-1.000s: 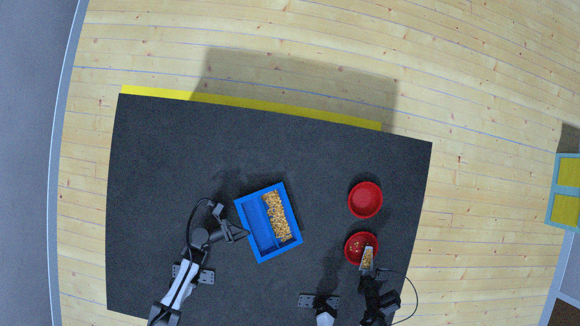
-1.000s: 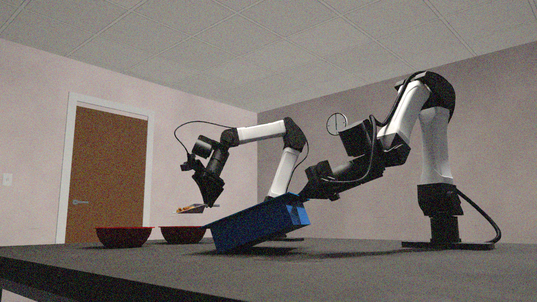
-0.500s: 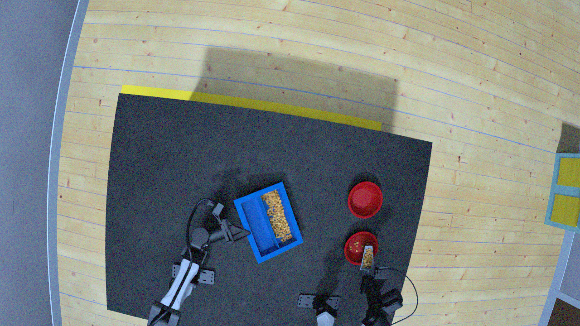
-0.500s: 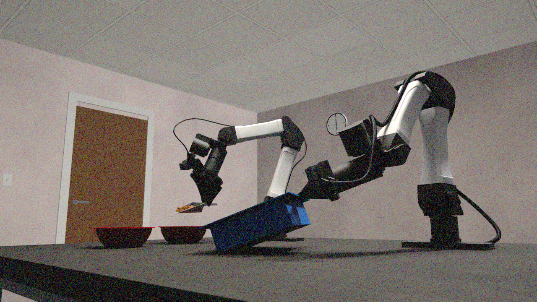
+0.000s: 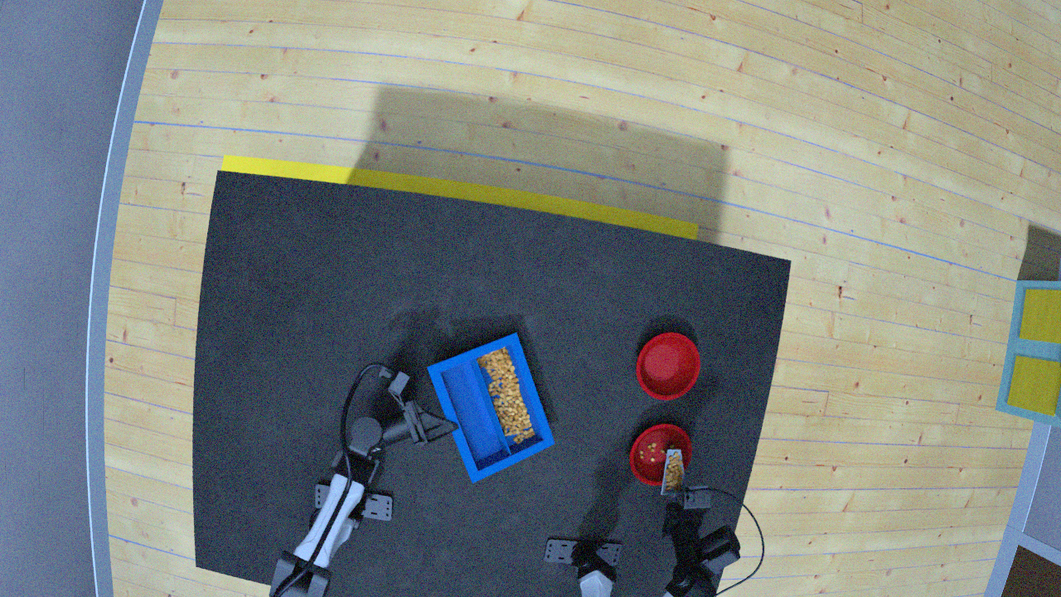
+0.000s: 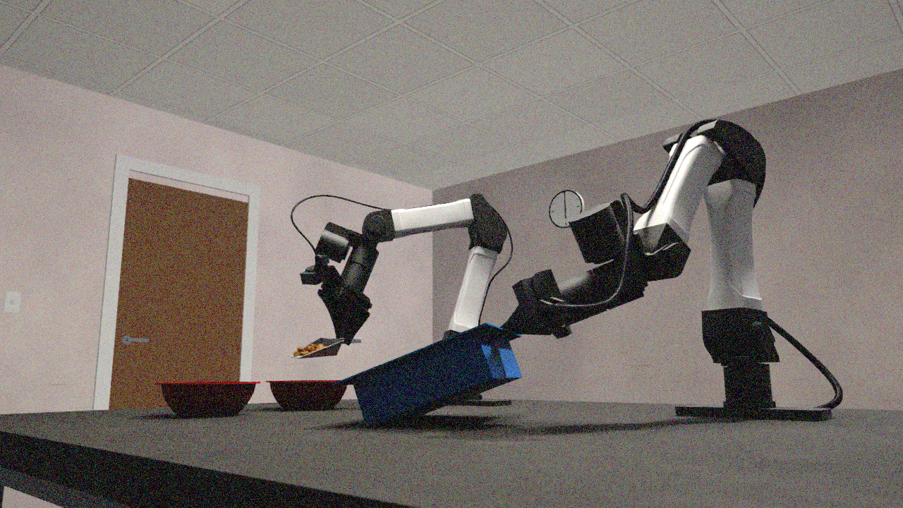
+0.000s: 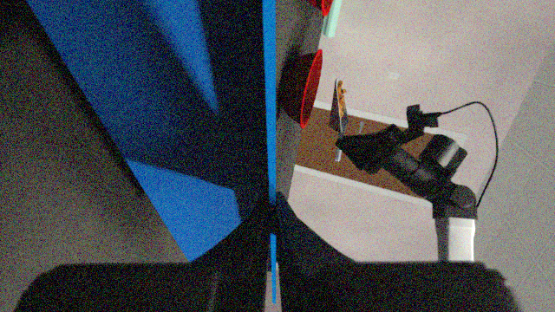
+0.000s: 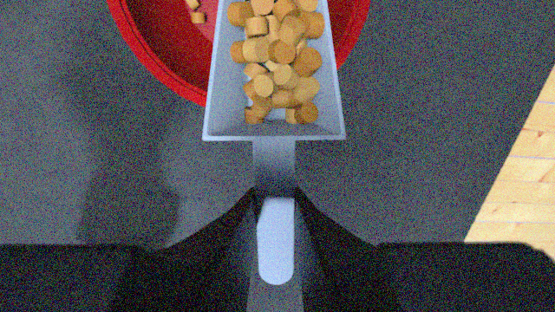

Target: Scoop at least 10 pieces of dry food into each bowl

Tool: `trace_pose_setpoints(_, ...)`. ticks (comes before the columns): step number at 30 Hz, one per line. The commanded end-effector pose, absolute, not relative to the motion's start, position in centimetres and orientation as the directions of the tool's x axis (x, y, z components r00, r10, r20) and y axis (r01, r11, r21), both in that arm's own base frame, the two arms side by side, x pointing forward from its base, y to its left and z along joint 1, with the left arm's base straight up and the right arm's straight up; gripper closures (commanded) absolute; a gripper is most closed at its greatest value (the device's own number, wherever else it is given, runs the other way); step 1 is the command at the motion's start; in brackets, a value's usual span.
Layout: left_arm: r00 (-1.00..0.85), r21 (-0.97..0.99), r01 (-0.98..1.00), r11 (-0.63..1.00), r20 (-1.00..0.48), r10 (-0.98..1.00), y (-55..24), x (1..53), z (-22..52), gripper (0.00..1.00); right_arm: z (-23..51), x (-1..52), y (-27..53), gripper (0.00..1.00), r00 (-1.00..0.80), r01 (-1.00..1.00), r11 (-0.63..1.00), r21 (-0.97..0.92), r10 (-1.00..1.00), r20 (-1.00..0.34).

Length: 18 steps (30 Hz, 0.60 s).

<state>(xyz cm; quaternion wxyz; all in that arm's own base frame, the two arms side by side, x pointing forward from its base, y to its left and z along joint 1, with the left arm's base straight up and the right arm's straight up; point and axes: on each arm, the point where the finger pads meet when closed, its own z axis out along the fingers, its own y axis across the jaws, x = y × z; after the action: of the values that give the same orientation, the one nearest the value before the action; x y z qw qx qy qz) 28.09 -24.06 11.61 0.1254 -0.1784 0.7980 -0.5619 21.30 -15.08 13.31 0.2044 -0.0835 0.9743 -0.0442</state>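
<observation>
A gray metal scoop (image 5: 671,490) (image 6: 328,349) (image 7: 337,117) (image 8: 273,132) is up in the air near the right edge of the dark bench (image 5: 297,259) (image 6: 221,461) (image 7: 43,195) (image 8: 434,152). The right claw (image 5: 676,501) (image 6: 343,341) (image 7: 337,139) (image 8: 275,191) is grasping its handle. Lots of tan food bits (image 5: 673,471) (image 6: 309,349) (image 7: 342,97) (image 8: 282,65) sit in it, partly over the near red round bowl (image 5: 634,463) (image 6: 307,396) (image 7: 310,91) (image 8: 162,82). A few loose bits (image 5: 651,451) (image 8: 198,17) lie in that bowl. The far red round bowl (image 5: 639,371) (image 6: 208,398) (image 7: 326,8) stands upright, farther from the arms' edge, and looks empty. Between the bench's left and right edges, the blue two-part box (image 5: 530,390) (image 6: 416,379) (image 7: 186,212) is tipped. The left claw (image 5: 453,426) (image 6: 508,328) (image 7: 272,196) is grasping its raised wall. The food pile (image 5: 508,397) is in the part nearer the bowls.
</observation>
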Motion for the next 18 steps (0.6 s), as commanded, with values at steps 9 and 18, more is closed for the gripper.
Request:
trace_pose_setpoints(9, -0.907, -0.963, -0.014, 0.269, -0.101, -0.41, -24.55, 29.1, 15.08, 1.0, 14.68, 22.09, -15.97, 1.0, -0.887, -0.217, 0.96, -0.178, -0.27, -0.374)
trace_pose_setpoints(18, -0.907, -0.963, -0.014, 0.269, -0.101, -0.41, -24.55, 29.1, 15.08, 1.0, 14.92, 22.24, -16.47, 1.0, -0.882, -0.265, 0.944, -0.196, -0.32, -0.347)
